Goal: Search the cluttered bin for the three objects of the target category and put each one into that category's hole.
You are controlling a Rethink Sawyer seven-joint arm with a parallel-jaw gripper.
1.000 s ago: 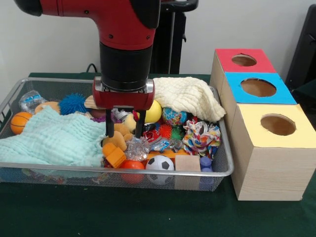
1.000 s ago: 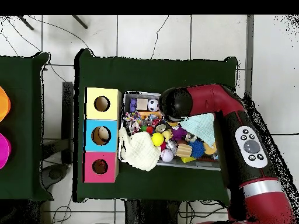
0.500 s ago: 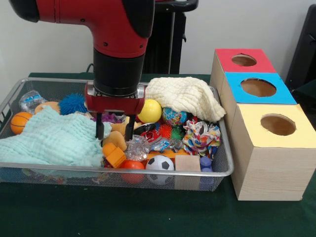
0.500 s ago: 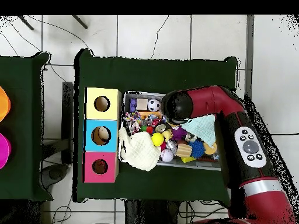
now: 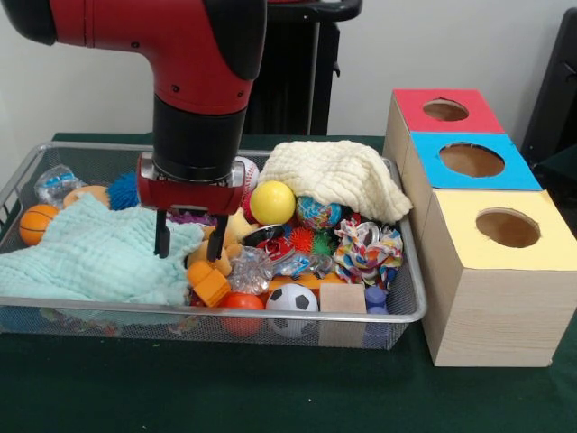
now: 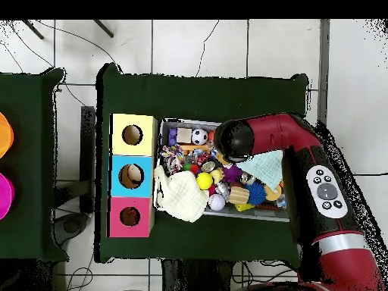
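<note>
The green worktop (image 5: pixel 270 397) carries a wire bin (image 5: pixel 397 311) packed with toys, and beside it a row of boxes with a red-topped hole (image 5: pixel 445 110), a blue-topped hole (image 5: pixel 471 160) and a yellow-topped hole (image 5: pixel 508 227). Inside the bin, a mint cloth (image 5: pixel 90 257) covers one end and a cream cloth (image 5: pixel 338 176) drapes the other. The gripper (image 5: pixel 188 244) hangs over the mint cloth's edge, jaws open and empty. Which category is wanted cannot be told; candidate balls, such as the yellow ball (image 5: pixel 272 202) and soccer ball (image 5: pixel 291 299), lie uncovered nearby. The likely risk: descending here, the jaws snag cloth instead of a toy, dragging clutter along.
</note>
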